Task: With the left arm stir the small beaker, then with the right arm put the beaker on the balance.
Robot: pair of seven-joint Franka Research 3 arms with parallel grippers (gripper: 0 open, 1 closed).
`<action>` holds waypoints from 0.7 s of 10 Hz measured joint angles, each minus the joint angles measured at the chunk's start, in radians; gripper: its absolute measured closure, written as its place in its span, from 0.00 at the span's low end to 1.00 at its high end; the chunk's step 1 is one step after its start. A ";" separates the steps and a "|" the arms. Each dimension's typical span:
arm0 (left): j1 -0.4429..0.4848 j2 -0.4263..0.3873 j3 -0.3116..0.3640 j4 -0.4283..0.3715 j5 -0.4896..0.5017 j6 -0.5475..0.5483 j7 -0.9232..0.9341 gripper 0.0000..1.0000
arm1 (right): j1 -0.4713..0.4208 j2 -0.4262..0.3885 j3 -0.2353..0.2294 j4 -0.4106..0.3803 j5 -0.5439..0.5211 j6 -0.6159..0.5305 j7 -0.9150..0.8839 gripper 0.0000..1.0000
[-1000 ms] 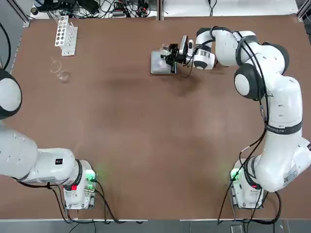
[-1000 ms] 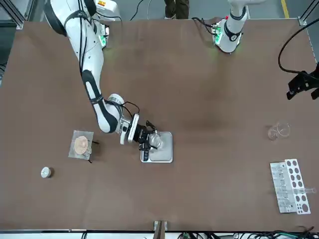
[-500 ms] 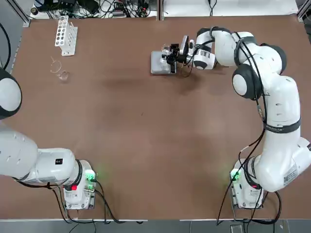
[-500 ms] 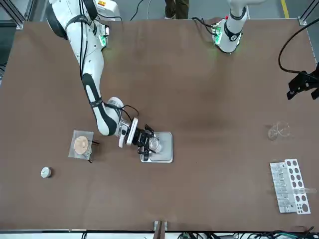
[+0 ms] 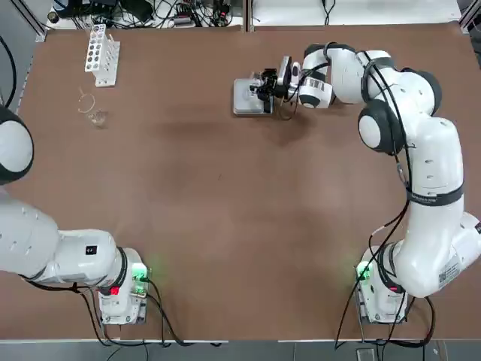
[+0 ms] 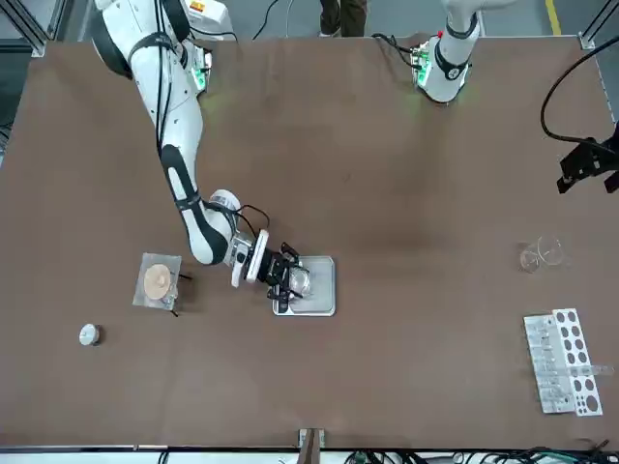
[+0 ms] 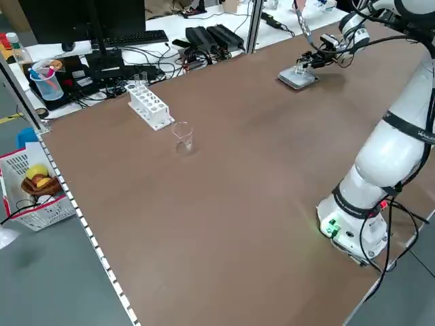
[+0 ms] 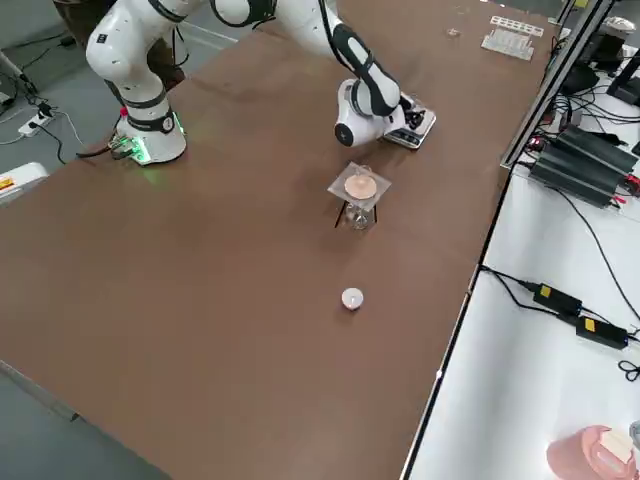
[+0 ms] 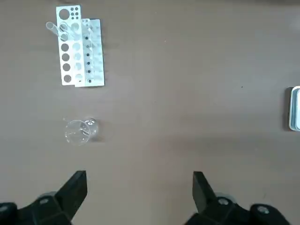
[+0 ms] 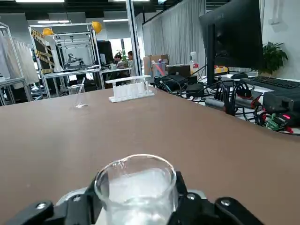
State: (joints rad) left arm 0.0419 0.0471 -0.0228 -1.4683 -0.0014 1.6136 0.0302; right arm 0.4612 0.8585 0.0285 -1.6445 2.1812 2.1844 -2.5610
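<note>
Now at step 2, the placing: small beaker [image 10: 136, 187] set upright on the balance [image 5: 246, 98], between the fingers of the right gripper [image 5: 262, 84], apparently just loosening. Next: widen fully, back away level without tipping the glass. Left gripper [image 9: 139, 193] parked, spread wide, grasping nothing.

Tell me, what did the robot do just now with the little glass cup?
The right gripper carried the small beaker a little lower and farther over the balance. It sits between the jaws; whether they have let go is unclear. The left gripper, test-tube rack and other glass stayed put.
</note>
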 joint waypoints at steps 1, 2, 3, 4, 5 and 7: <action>0.000 0.000 0.000 0.000 0.000 0.000 0.000 0.00 | 0.000 0.000 0.000 0.002 0.000 0.000 0.000 0.19; 0.000 0.000 0.000 0.000 0.000 0.000 0.000 0.00 | -0.001 0.000 0.000 0.002 0.000 0.000 0.000 0.03; 0.000 0.000 -0.001 0.000 0.000 0.000 0.000 0.00 | -0.001 0.000 -0.001 0.002 0.000 0.000 0.000 0.00; 0.000 0.000 -0.001 0.000 0.000 0.000 0.000 0.00 | -0.001 0.000 -0.001 0.002 0.000 0.000 0.000 0.00; 0.000 0.000 -0.001 0.000 0.000 0.000 0.000 0.00 | -0.001 0.000 -0.001 0.002 0.000 0.000 0.000 0.00; 0.000 0.000 -0.001 0.000 0.000 0.000 0.000 0.00 | -0.001 0.000 -0.001 -0.001 0.000 0.001 0.002 0.00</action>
State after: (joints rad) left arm 0.0416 0.0471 -0.0234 -1.4683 -0.0014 1.6135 0.0302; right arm 0.4597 0.8589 0.0278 -1.6452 2.1812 2.1850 -2.5589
